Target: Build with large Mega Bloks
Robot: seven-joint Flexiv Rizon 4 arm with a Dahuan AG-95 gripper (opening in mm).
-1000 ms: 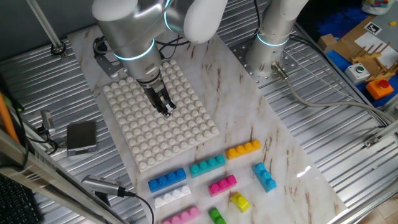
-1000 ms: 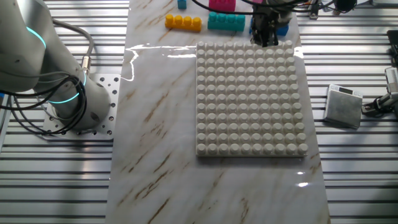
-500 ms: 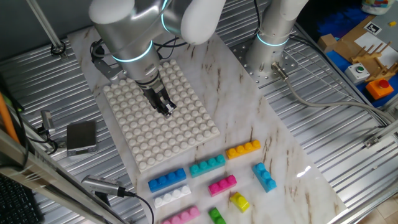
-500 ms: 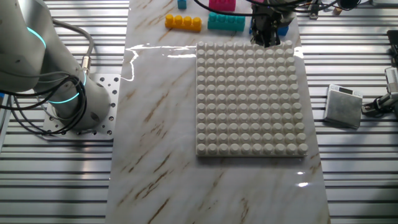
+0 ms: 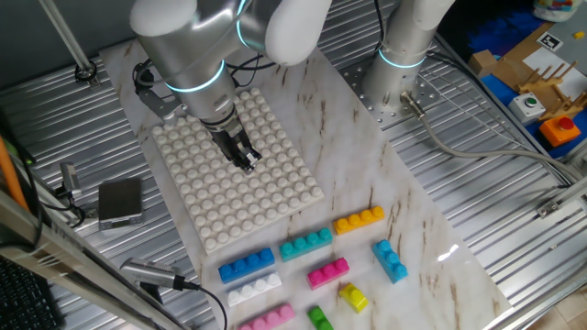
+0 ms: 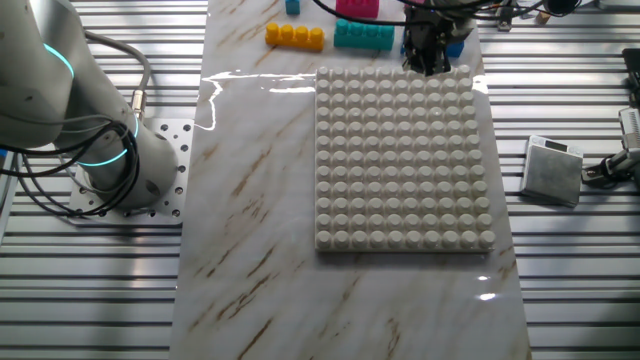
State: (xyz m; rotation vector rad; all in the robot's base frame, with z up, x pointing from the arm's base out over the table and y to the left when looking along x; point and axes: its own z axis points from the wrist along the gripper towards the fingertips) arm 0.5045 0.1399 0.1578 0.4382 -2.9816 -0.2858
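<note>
The white studded baseplate [image 5: 275,197] [image 6: 405,160] lies on the marble board with no brick on it. My gripper [image 5: 248,165] [image 6: 428,62] hangs high above the plate, fingers together and holding nothing. The Mega Bloks lie loose past the plate's near edge: a blue bar [image 5: 247,265], a teal bar [image 5: 306,244] [image 6: 363,35], an orange bar [image 5: 359,220] [image 6: 295,36], a magenta one [image 5: 327,272] [image 6: 357,7], a white one [image 5: 254,290], a pink one [image 5: 268,318], a small yellow one [image 5: 353,297], a green one [image 5: 319,318] and a second blue one [image 5: 391,260].
A small grey box [image 5: 120,202] [image 6: 553,170] with a cable sits on the ribbed table beside the plate. The arm's base [image 5: 394,82] [image 6: 130,170] is bolted at the board's other side. Cardboard and coloured parts [image 5: 532,73] stand at the far right.
</note>
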